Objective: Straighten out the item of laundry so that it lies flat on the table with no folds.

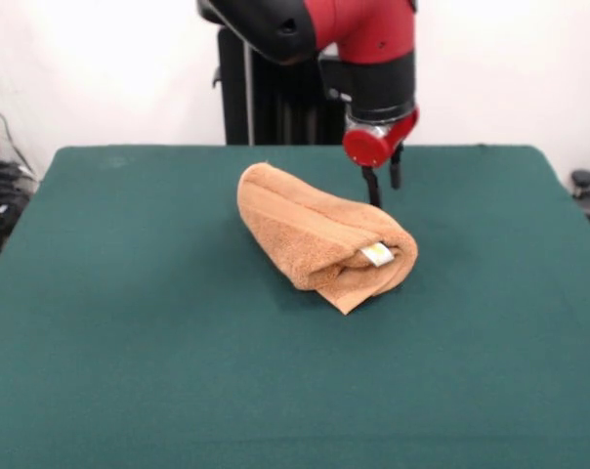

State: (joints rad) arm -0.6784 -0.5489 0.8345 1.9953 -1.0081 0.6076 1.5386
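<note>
The green table [129, 371] lies bare in front of the towel [319, 234], which sits near its middle rolled into a thick bundle, white tag [377, 254] exposed at the nearer end. Just behind the towel, my gripper [384, 181] hangs with fingers apart and empty, placed, I judge, to catch the roll's far edge for unrolling.

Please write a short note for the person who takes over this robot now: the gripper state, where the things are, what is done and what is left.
Gripper: open, holding nothing, its two dark fingers pointing down just behind the right end of the towel as the front view shows it.
Small orange-tan terry towel: lies bundled and folded over on itself near the middle of the dark green cloth-topped table. Its small white tag with yellow print shows at the folded right end, and one corner pokes out underneath toward the camera.
Done: nothing visible; the towel is not flat.
Left: grip an edge, unfold the layers, and spread the towel flat with no folds.
</note>
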